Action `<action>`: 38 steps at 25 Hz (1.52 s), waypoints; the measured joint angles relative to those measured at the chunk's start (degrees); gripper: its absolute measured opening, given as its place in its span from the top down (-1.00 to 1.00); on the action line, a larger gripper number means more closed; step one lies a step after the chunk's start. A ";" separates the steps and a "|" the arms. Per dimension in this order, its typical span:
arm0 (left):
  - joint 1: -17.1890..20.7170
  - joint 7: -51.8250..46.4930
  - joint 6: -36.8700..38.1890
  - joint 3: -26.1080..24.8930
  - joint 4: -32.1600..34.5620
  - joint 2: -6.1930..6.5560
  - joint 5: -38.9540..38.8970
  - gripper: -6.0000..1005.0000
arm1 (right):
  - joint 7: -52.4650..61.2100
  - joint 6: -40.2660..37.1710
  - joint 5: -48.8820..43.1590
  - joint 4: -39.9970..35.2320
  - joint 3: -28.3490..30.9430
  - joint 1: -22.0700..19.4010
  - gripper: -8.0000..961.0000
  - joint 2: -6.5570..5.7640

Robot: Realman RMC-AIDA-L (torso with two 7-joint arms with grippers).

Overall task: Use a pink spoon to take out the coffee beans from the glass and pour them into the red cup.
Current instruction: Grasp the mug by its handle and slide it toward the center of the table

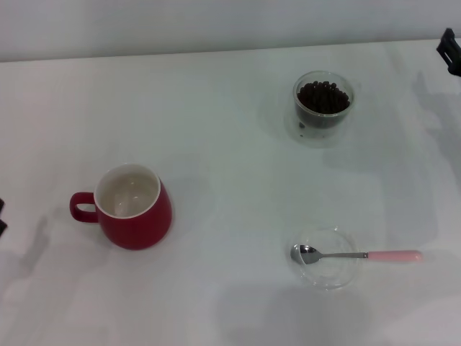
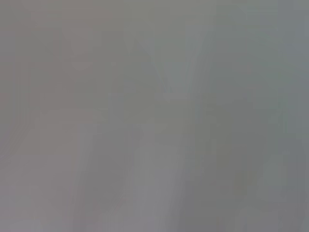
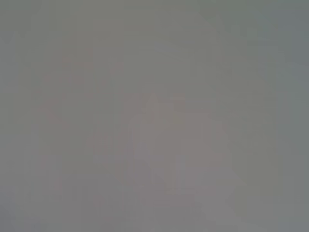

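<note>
White table [image 1: 216, 108]: glass [image 1: 322, 128] of coffee beans [image 1: 323, 96] (red cup [image 1: 132, 207] empty)

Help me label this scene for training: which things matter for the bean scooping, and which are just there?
Job: pink spoon, coffee beans, glass, red cup.
Just there: clear saucer under the spoon's bowl, white table.

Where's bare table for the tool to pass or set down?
Widest bare patch: middle of the table, between red cup and glass. Also the far-left stretch behind the cup. Tightest at near right, where the pink spoon rests across the glass saucer.
</note>
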 joint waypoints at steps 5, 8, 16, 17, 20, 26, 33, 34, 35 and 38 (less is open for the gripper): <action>-2.43 -0.38 0.35 0.00 -5.99 0.22 6.15 -0.77 | -0.10 0.04 0.01 -0.12 0.00 0.82 -0.81 -0.04; -4.70 -2.06 0.32 0.00 -8.99 0.33 9.62 -0.77 | -0.03 0.07 0.02 -0.16 0.01 1.02 -0.81 -0.03; -8.01 -2.79 -2.15 0.01 -10.97 0.35 12.66 -0.77 | 0.07 0.63 0.10 -0.19 0.11 1.27 -0.81 0.06; -8.34 -2.81 -2.49 0.00 -11.05 0.35 13.19 -0.77 | 0.08 0.65 0.10 -0.19 0.14 1.27 -0.81 0.07; -9.12 -2.83 -3.16 0.00 -11.10 0.29 14.72 -0.77 | 0.09 0.70 0.09 -0.19 0.20 1.28 -0.81 0.13; -9.78 -3.26 -4.75 0.07 -10.76 0.16 16.67 -0.77 | 0.10 0.76 0.10 -0.11 0.20 0.98 -0.81 0.16; -10.19 -4.26 -6.99 0.10 -10.74 0.17 16.89 -0.77 | 0.11 0.79 0.10 0.29 0.17 0.71 -0.81 0.14; -10.43 -4.30 -7.35 0.10 -10.73 0.17 16.97 -0.77 | 0.11 0.79 0.09 0.31 0.17 0.71 -0.81 0.14; -10.84 -4.36 -7.79 0.09 -10.72 0.17 17.01 -0.77 | 0.11 0.79 0.10 0.34 0.17 0.70 -0.81 0.14; -11.54 -4.47 -8.73 0.10 -10.69 0.17 17.10 -0.77 | 0.11 0.65 0.09 0.41 0.17 0.67 -0.81 0.14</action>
